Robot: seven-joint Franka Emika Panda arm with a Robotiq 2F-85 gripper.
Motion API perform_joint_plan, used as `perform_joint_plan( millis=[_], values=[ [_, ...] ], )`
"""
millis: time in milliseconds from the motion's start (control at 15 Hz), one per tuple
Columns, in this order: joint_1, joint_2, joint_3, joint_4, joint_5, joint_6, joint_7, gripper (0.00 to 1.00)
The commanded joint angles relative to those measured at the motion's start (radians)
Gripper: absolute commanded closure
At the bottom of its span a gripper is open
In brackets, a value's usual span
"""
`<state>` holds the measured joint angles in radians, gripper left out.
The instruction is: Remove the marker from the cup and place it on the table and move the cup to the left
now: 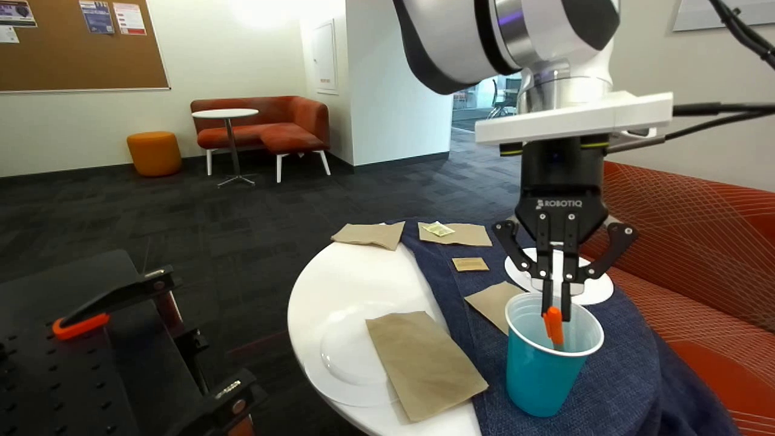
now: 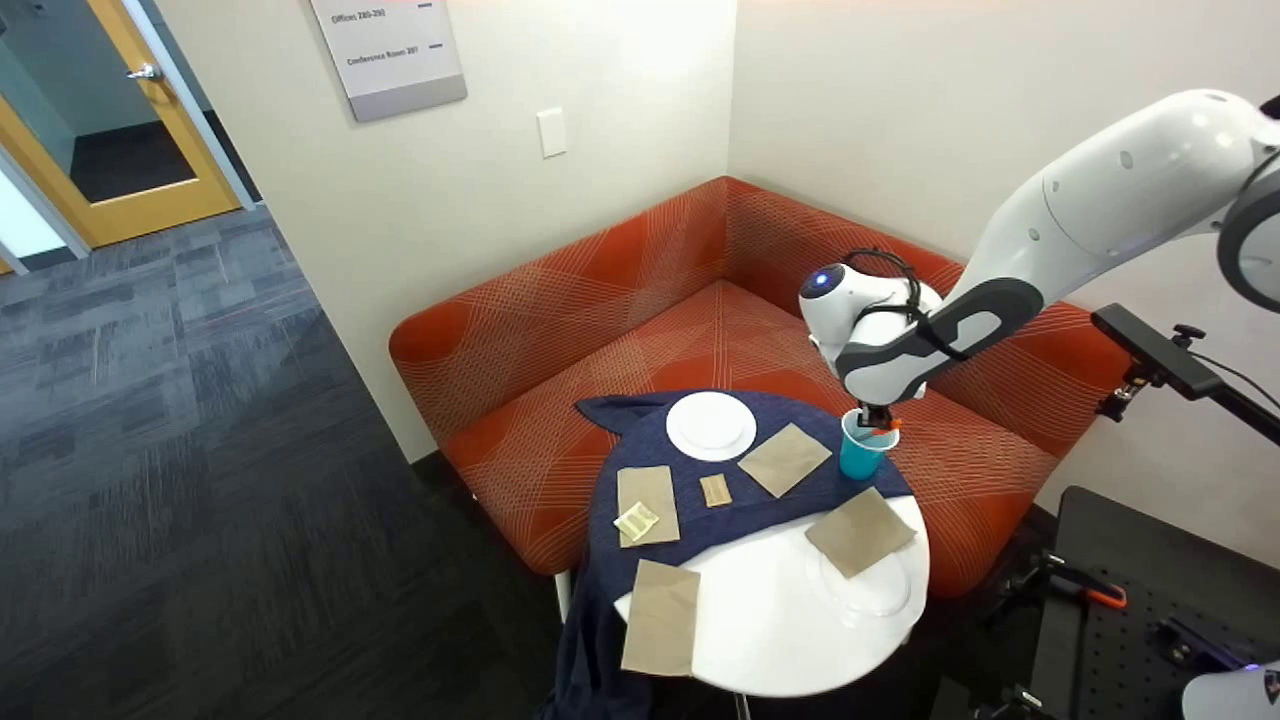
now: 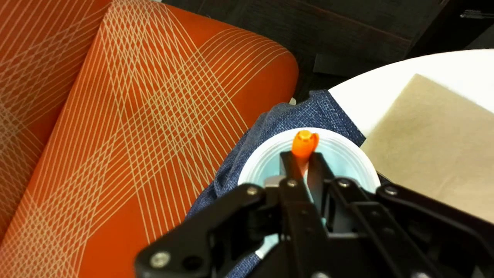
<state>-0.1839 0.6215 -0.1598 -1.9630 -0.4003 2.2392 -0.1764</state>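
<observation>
Two black fingertips (image 1: 566, 306) of my Robotiq gripper (image 1: 556, 315) pinch the orange marker (image 1: 555, 332), its lower end inside the teal plastic cup (image 1: 542, 384) below them, so any sideways drift in my lift could drag the cup over.

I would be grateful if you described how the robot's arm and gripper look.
The arm is white with rounded segments and dark bands; it carries a small blue light. Black cables extend beside a white bracket. The gripper is black, two-fingered, marked ROBOTIQ in pale letters.

Cup (image 1: 544, 378) smooth plastic; cloth (image 1: 623, 372) coarse-woven; napkins (image 1: 427, 366) matt paper.
</observation>
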Motion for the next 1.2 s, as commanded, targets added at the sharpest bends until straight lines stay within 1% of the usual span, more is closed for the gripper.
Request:
perform_joint_plan(
  millis=[0, 267, 467, 600, 800, 1133],
  values=[
    [0.035, -0.104, -0.02, -0.033, 0.012, -0.106, 0.055, 0.97],
    [0.039, -0.199, -0.013, -0.038, 0.007, -0.248, 0.06, 0.97],
    [0.039, -0.286, -0.007, -0.06, -0.002, -0.316, 0.051, 0.97],
    [0.041, -0.351, -0.003, -0.085, -0.012, -0.34, 0.045, 0.97],
    [0.049, -0.445, 0.009, -0.138, -0.025, -0.318, 0.038, 0.97],
    [0.078, -0.574, 0.051, -0.249, -0.017, -0.216, 0.038, 0.97]
  ],
)
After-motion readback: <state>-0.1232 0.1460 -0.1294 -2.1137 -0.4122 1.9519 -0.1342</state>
